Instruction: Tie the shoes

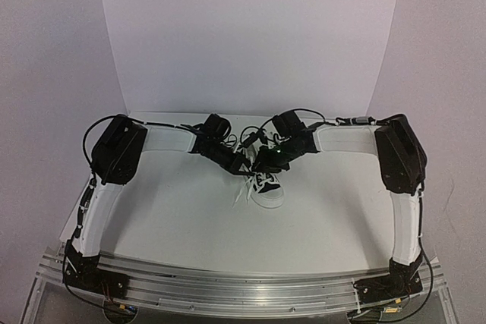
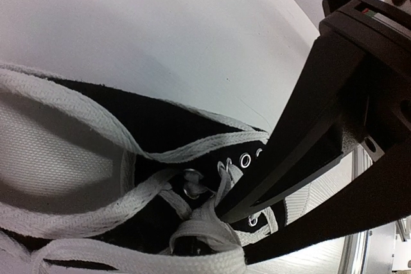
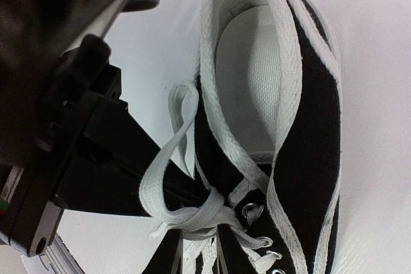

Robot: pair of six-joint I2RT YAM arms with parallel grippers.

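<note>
Surface (image 1: 190,225): white, carrying the sneaker near its middle.
Black canvas sneaker (image 1: 267,189): upright, white toe cap toward the near edge.
Laces (image 3: 176,152): white, crossed by the top eyelets (image 2: 245,158), one loop standing out.
Left gripper (image 1: 241,163): at the lace crossing; jaws' opening and hold impossible to tell.
Right gripper (image 1: 267,158): just beside it over the sneaker; jaws equally unreadable.

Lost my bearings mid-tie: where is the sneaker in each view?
Top external: sneaker at picture centre, toe pointing down.
Left wrist: sneaker fills the lower left.
Right wrist: sneaker fills the right half, opening uppermost.
Shared landmark: the white laces crossing on its front.
</note>
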